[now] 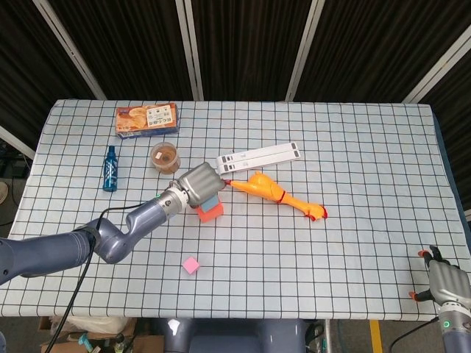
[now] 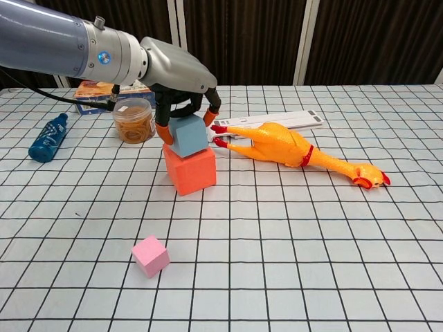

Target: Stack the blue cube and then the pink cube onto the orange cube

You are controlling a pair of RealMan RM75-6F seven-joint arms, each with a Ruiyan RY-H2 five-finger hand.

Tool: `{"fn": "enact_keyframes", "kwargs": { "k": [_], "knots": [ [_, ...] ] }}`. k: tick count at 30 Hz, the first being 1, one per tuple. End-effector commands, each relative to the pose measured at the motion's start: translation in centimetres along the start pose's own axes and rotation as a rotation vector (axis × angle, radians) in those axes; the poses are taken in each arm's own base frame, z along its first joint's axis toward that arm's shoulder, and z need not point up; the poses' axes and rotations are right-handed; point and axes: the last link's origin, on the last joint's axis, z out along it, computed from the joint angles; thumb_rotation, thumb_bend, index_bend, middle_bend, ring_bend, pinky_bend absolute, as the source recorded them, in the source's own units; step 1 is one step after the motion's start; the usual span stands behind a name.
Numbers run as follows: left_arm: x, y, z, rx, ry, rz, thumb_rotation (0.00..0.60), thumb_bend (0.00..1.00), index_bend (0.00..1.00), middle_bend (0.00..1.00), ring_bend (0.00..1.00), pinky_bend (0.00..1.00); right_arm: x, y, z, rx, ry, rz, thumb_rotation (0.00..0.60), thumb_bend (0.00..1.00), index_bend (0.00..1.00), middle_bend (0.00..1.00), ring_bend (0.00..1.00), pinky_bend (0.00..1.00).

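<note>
On orange cube (image 2: 190, 170): blue cube (image 2: 190, 136), tilted; left hand (image 2: 181, 76) above, fingers spread around it, grip unclear.

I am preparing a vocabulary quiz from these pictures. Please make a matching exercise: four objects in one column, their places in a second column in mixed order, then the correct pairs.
Objects:
1. small blue cube
2. small pink cube
3. yellow rubber chicken toy
4. blue plastic bottle

Places:
A. lying near the table's left edge
B. alone on the cloth, nearest the robot
C. on the large orange cube, under the left hand
D. lying right of the stack

Pairs: 1-C, 2-B, 3-D, 4-A
</note>
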Motion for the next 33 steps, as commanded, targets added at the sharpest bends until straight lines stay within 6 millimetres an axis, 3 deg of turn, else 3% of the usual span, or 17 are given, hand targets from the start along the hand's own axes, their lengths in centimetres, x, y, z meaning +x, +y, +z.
{"fn": "enact_keyframes", "kwargs": {
  "k": [1, 17, 28, 33],
  "knots": [
    [0.1, 0.0, 0.0, 0.001, 0.001, 0.002, 0.6, 0.13, 0.33, 0.69, 0.72, 0.99, 0.0, 0.0, 0.0, 0.001, -0.002, -0.001, 0.6, 0.12, 0.21, 0.07, 0.24, 0.26],
    [1.0, -0.4, -0.2, 0.022, 0.025, 0.022, 0.6, 0.12, 0.29, 0.68, 0.71, 0.99, 0.0, 0.0, 0.0, -0.002, -0.012, 0.002, 0.6, 0.12, 0.21, 0.07, 0.24, 0.26],
    [1.4, -0.8, -1.8, 0.033, -0.022, 0.056, 0.6, 0.11, 0.25, 0.66, 0.7, 0.98, 0.0, -0.1, 0.0, -0.003, -0.016, 0.0, 0.6, 0.12, 0.21, 0.07, 0.24, 0.26],
    [2.6, -0.9, -2.4, 0.054, 0.007, 0.003, 0.6, 0.11, 0.22, 0.66, 0.7, 0.98, -0.1, -0.1, 0.1, -0.003, -0.017, 0.0, 0.6, 0.12, 0.21, 0.07, 0.24, 0.26]
  ]
}}
